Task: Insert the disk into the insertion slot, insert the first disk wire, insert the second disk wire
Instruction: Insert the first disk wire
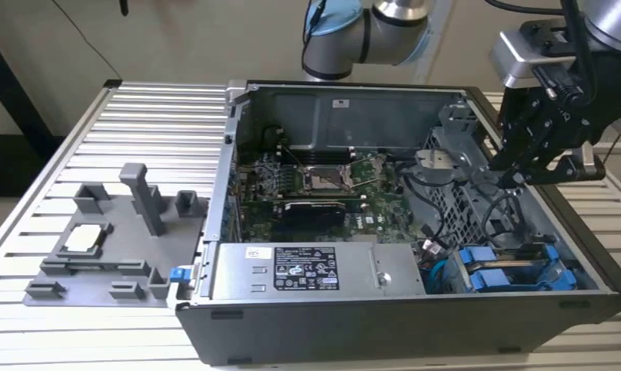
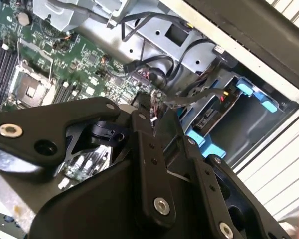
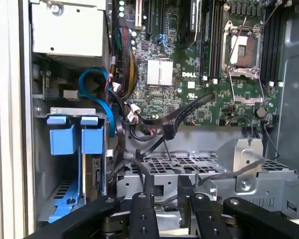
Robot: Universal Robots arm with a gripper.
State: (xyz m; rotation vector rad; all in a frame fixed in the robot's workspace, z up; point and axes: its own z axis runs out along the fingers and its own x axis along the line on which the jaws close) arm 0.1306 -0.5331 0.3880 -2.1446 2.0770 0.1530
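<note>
Hovering my claw (image 1: 513, 179) over the computer case (image 1: 393, 321), grip I cannot tell, blue-framed disk (image 3: 92, 141) below, slatted metal table (image 1: 134, 116) underneath, beige wall (image 1: 186, 39) behind

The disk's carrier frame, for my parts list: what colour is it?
Bright blue carrier frame, clearest in the exterior view.

Exterior view elevated, both wrist views close over motherboard (image 3: 189, 94)

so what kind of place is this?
Looks like a robotics lab bench, probably an assembly test cell: an opened computer case sits on a slatted aluminium table, a robot arm reaches over it, and a grey parts fixture lies beside it.
</note>
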